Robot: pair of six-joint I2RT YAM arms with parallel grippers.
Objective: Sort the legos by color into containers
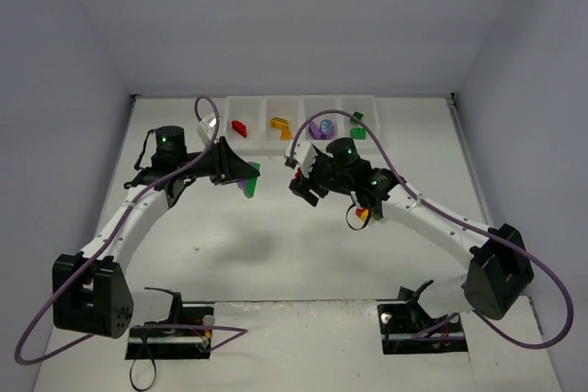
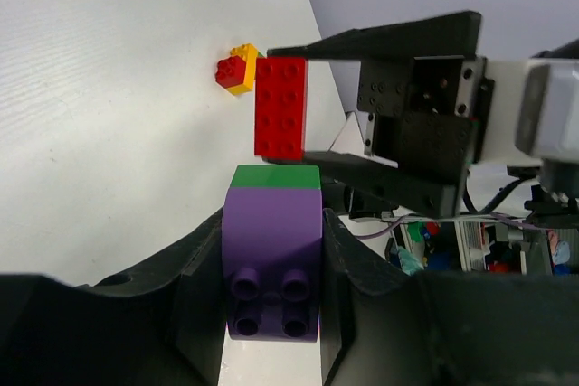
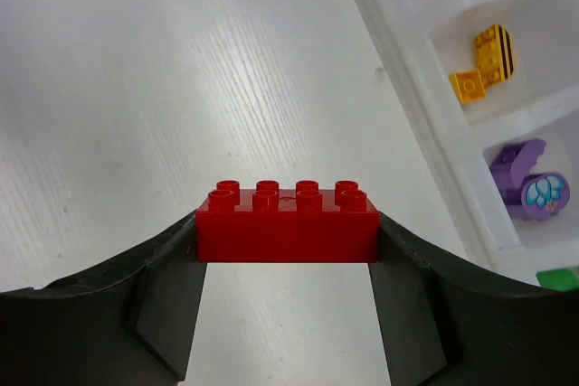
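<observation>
our left gripper point(image 1: 241, 176) clamps a purple-and-green clump point(image 2: 273, 241); our right gripper point(image 1: 306, 184) clamps a red brick point(image 3: 288, 225). both hover above the table point(image 1: 276, 250) near the bins point(image 1: 264, 126).

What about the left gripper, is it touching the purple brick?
Touching. The left wrist view shows the left gripper shut on the purple brick, both fingers pressed flat against its sides, no gap.

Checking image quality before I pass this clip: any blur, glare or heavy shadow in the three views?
Top external: even light, only a soft shadow on the table. Left wrist: the purple and green clump is sharp, no glare. Right wrist: the red brick is sharp, the white containers bright but readable.
</observation>
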